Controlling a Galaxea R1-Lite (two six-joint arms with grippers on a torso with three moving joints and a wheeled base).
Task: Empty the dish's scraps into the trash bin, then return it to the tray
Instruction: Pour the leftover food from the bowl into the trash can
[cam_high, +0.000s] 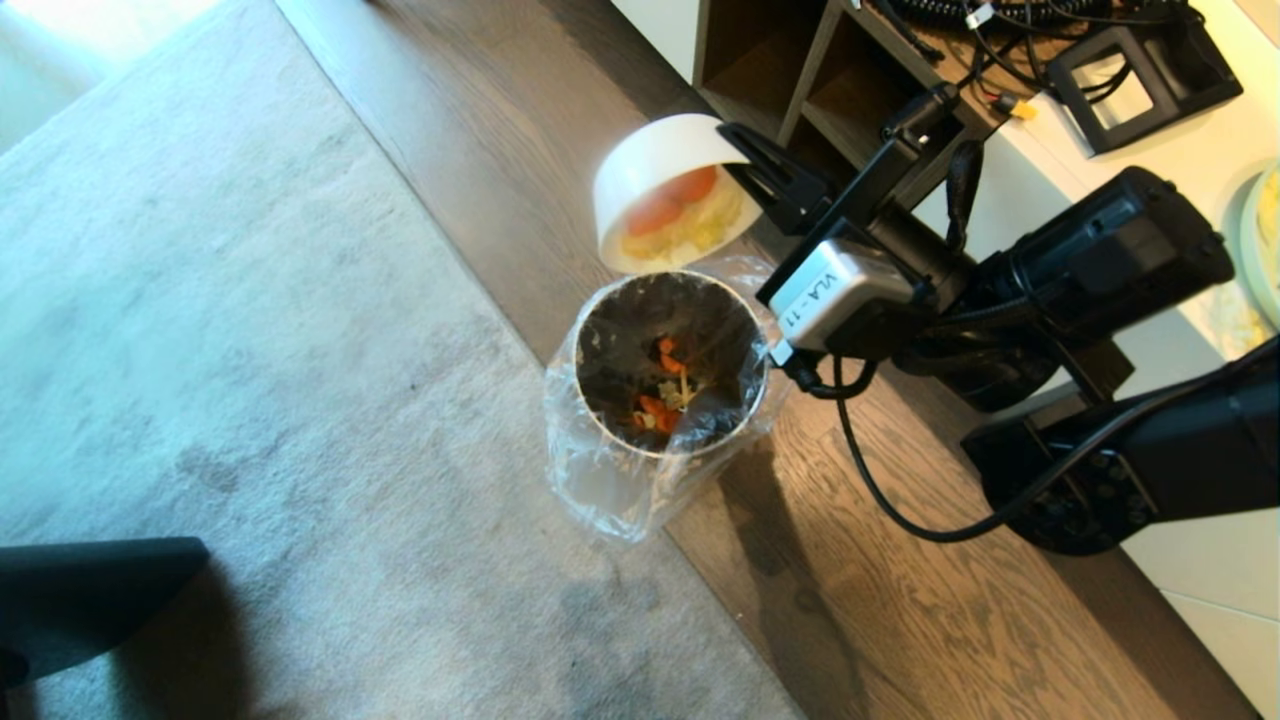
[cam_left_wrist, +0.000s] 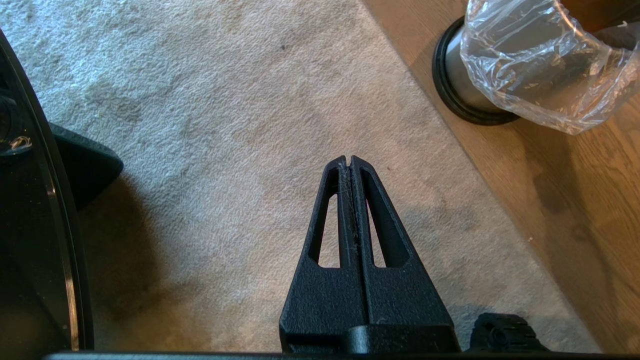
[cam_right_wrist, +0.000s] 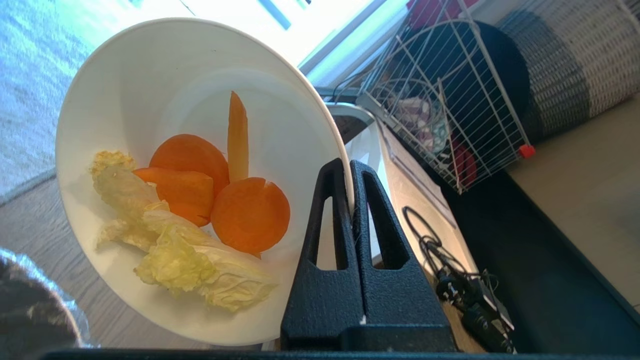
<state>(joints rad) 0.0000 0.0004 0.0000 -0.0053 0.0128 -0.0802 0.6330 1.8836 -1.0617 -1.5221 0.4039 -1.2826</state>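
My right gripper (cam_high: 745, 165) is shut on the rim of the dish (cam_high: 650, 170), a white bowl tipped steeply on its side just above the far edge of the trash bin (cam_high: 600, 470). In the right wrist view the fingers (cam_right_wrist: 332, 200) pinch the rim of the dish (cam_right_wrist: 150, 90). Orange slices and pale yellow leaf scraps (cam_right_wrist: 200, 200) lie against its lower wall. More scraps (cam_high: 665, 395) lie at the bottom of the bag-lined bin. My left gripper (cam_left_wrist: 348, 159) hangs shut and empty over the carpet, beside the trash bin (cam_left_wrist: 465, 85). The tray is partly in view behind the dish in the right wrist view.
The bin stands on wood floor (cam_high: 900, 600) at the edge of a grey carpet (cam_high: 250, 350). A wooden shelf unit (cam_high: 800, 70) stands close behind the dish. A white counter with cables, a black stand (cam_high: 1140, 75) and a pale green plate (cam_high: 1262, 240) is on the right.
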